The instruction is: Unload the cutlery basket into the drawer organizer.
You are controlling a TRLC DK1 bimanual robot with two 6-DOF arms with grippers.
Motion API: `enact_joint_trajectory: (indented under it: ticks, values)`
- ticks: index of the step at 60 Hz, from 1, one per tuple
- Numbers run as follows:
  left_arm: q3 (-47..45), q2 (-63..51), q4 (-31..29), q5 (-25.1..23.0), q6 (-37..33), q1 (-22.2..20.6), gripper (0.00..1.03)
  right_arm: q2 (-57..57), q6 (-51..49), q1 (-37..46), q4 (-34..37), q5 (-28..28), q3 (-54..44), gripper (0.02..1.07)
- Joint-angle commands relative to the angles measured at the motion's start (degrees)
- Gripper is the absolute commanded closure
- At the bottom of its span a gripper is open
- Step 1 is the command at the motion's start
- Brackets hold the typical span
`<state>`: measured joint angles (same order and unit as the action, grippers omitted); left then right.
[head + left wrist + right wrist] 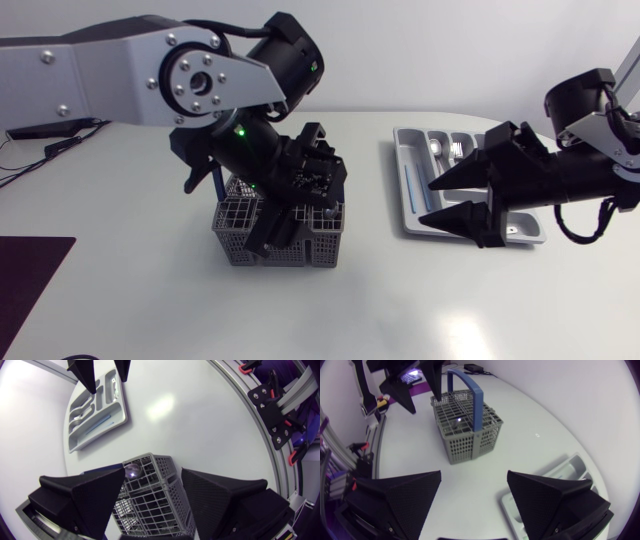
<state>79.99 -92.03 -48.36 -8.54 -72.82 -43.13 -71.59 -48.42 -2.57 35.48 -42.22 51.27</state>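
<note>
Cutlery basket (320, 245), grey plastic mesh with a blue handle (470, 397) arched over it, stands on the white desk (400, 300), a little left of the middle as seen from above. The left arm comes in over it and its tool (292, 222) hangs right above the basket's open top. The two black fingers are spread wide, with nothing held between them. In the left wrist view the basket's grid shows down between those fingers (82, 495), and one shiny rounded piece of metal (132, 469) stands in a compartment at the far edge; I cannot tell what kind of cutlery it is.

The drawer organizer (415, 205), a pale grey tray with long compartments, lies on the desk well apart from the basket, off to the right. A few metal pieces (437, 150) already lie in its far compartments, and something thin and bluish (408, 185) lies in the long compartment nearest the basket.

The right arm's tool (427, 204) hangs over the organizer's basket-side half, its wedge fingers released and apart, tips pointing toward the basket, gripping nothing.
</note>
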Motion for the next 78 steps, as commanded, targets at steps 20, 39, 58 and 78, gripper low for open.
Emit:
enact_joint_trajectory:
  ticks: [20, 39, 58, 78]
  values:
    - [-10.46, 6.95, 6.61, -2.10, 14.81, 4.99, 0.17, -4.61, 34.36, -11.93, -8.85, 0.12, 0.94, 0.16]
    - [-19.87, 14.25, 13.20, -2.10, 19.47, 6.31, 0.15, -6.63, 46.49, -21.07, -17.99, 7.68, 0.85, 0.27]
    - [-25.32, 17.23, 19.18, -2.10, 26.59, 7.98, 0.15, -10.67, 51.85, -23.54, -24.32, 11.89, 0.50, 0.34]
    - [-27.95, 17.23, 25.77, -2.19, 32.47, 10.97, 0.15, -14.01, 53.26, -26.00, -26.08, 15.23, 2.17, 0.39]
